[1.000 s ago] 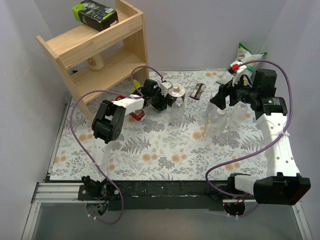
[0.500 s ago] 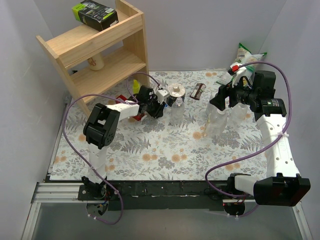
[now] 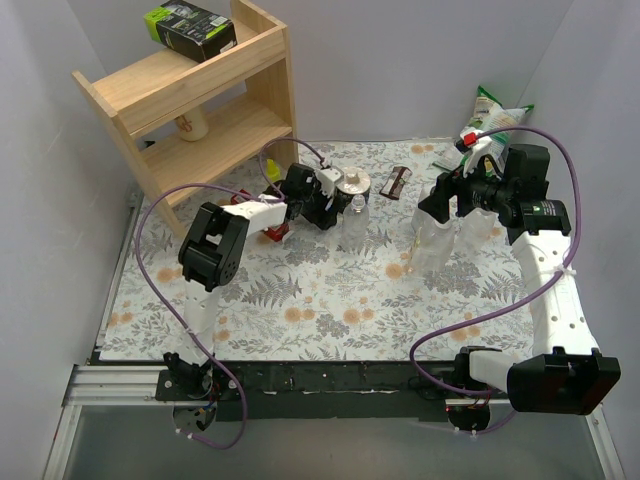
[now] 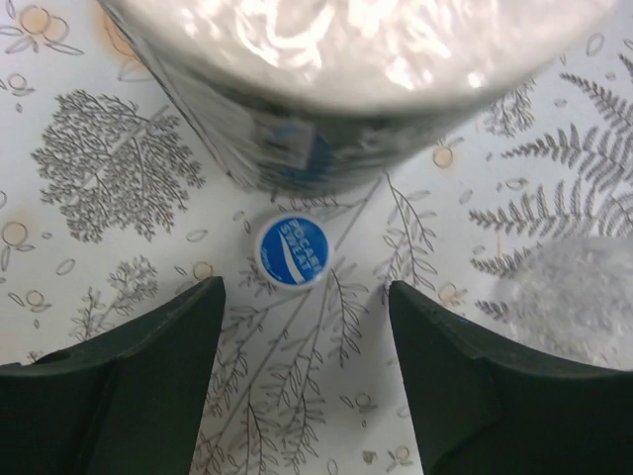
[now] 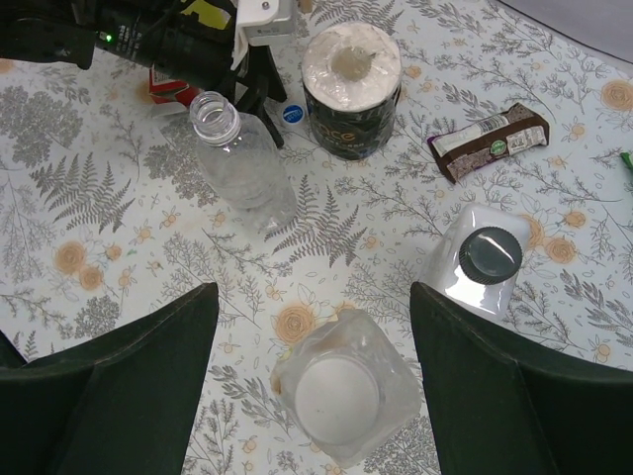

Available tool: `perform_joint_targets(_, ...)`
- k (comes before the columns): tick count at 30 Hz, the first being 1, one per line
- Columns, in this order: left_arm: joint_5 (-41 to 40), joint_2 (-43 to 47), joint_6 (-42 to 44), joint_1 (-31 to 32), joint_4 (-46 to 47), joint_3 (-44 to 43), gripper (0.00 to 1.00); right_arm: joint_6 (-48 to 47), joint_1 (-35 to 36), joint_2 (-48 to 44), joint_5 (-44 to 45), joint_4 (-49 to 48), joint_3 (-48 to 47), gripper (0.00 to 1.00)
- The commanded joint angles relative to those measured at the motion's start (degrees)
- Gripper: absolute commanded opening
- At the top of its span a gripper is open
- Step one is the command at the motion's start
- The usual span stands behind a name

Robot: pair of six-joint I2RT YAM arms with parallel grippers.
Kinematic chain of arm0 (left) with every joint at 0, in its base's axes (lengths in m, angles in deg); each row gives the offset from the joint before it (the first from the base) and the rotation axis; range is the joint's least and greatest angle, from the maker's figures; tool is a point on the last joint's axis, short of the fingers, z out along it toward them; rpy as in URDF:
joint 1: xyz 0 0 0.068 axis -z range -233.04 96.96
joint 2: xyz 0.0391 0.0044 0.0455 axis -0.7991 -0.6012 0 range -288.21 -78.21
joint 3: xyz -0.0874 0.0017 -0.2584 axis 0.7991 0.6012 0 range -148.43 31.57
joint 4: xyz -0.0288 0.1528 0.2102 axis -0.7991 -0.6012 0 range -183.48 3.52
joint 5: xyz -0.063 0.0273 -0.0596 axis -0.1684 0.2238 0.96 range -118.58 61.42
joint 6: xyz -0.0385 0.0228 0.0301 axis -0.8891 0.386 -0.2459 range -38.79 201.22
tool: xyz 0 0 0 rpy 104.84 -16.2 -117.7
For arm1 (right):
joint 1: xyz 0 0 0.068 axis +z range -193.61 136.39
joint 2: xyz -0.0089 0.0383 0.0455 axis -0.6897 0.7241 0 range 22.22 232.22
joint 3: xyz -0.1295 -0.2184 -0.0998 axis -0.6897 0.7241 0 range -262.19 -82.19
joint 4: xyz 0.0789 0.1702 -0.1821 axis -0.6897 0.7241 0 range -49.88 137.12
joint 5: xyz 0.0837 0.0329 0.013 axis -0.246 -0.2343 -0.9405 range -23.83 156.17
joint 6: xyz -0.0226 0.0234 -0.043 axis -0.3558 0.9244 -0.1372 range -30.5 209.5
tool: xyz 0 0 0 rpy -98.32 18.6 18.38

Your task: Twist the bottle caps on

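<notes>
Blue round plastic screw cap lies flat on the fern-and-flower printed surface, just in front of a white paper roll in a dark wrapper and near the clear uncapped plastic bottle that we take to be its partner. We see the left gripper poised over it with jaws apart, the cap sitting just ahead of the gap between them and touching neither. Half a second ago the left arm was drawn back toward its own side, its wrist farther from the roll. Now it has swung forward again, so the cap is framed squarely. We read that as a re-aim before the pick, so the task is at an early step: this cap is not yet grasped and the bottle's threaded neck is bare. The cap shows its printed top upward, open side down. Being a flat disc, its axis runs straight up from the surface, and it has no long side to align to. The bottle appears to stand upright, mouth up, long axis vertical. Farther out, the right gripper hangs with jaws apart above a second clear bottle, beside a white carton with a black cap, and has barely moved.
</notes>
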Motion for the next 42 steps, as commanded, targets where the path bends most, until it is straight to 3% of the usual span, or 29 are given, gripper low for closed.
perform_joint_targets(1,-0.9,-2.9,-0.8,-0.1,-2.4,-2.7,0.63,-0.1,0.2,-1.2,0.3,-0.8,-1.1,0.84)
perform_joint_targets(14,3.2,-5.0,0.0,0.0,-3.6,-5.3,0.35,0.5,0.2,0.4,0.1,-1.8,-1.3,0.84)
perform_joint_targets(19,4.2,-0.8,0.8,-0.1,-4.9,1.6,0.26,0.4,0.2,0.4,0.1,-1.8,-1.7,0.84)
perform_joint_targets(31,10.7,23.3,-4.2,1.5,-8.2,27.1,0.25,-0.4,0.2,-1.8,-0.7,-3.2,0.8,0.84)
perform_joint_targets(38,6.8,29.2,-6.2,12.5,-4.2,35.7,0.27,-0.4,0.2,-3.9,-1.1,-3.7,2.5,0.84)
perform_joint_targets(41,2.3,29.2,-8.3,16.1,-1.9,36.6,0.31,-0.6,0.2,-5.2,-1.0,-3.2,3.5,0.84)
perform_joint_targets(42,1.1,29.1,-8.8,16.7,-1.3,36.8,0.37,-0.7,0.2,-5.4,-0.9,-3.0,4.0,0.84)
